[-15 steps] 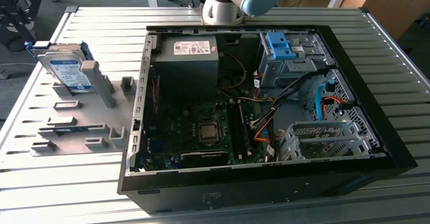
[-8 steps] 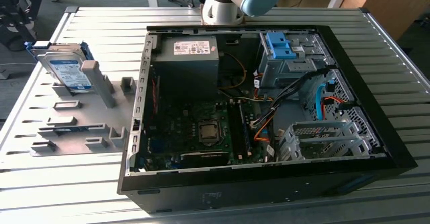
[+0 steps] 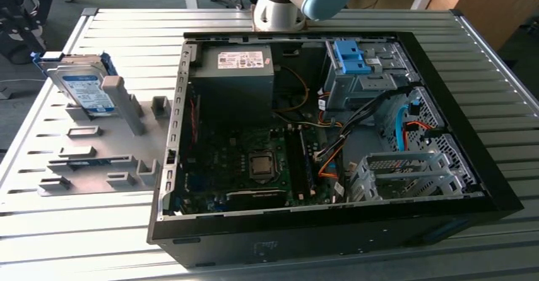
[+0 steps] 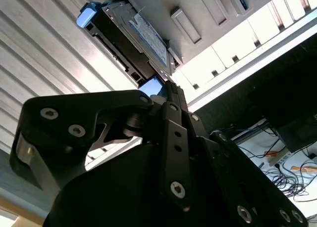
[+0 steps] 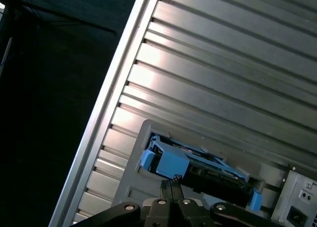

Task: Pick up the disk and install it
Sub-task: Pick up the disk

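Observation:
The disk [image 3: 84, 88] stands on edge in a slot of the grey holder plate [image 3: 113, 139] at the exterior view's left. It is silver with a white-and-blue label and blue rails. In both wrist views the disk [image 4: 133, 39] [image 5: 198, 167] lies beyond the fingertips, apart from them. My gripper [image 4: 168, 86] [image 5: 171, 183] is shut, its fingers pressed together with nothing between them. The arm's lower part [image 3: 291, 0] rises behind the computer case.
An open black computer case [image 3: 337, 227] lies on the slatted metal table [image 3: 76, 237], with a motherboard, cables and a power supply [image 3: 236, 72] inside. A bright blue bracket [image 3: 352, 59] sits at its back, a bare metal drive cage [image 3: 404, 173] at its front right.

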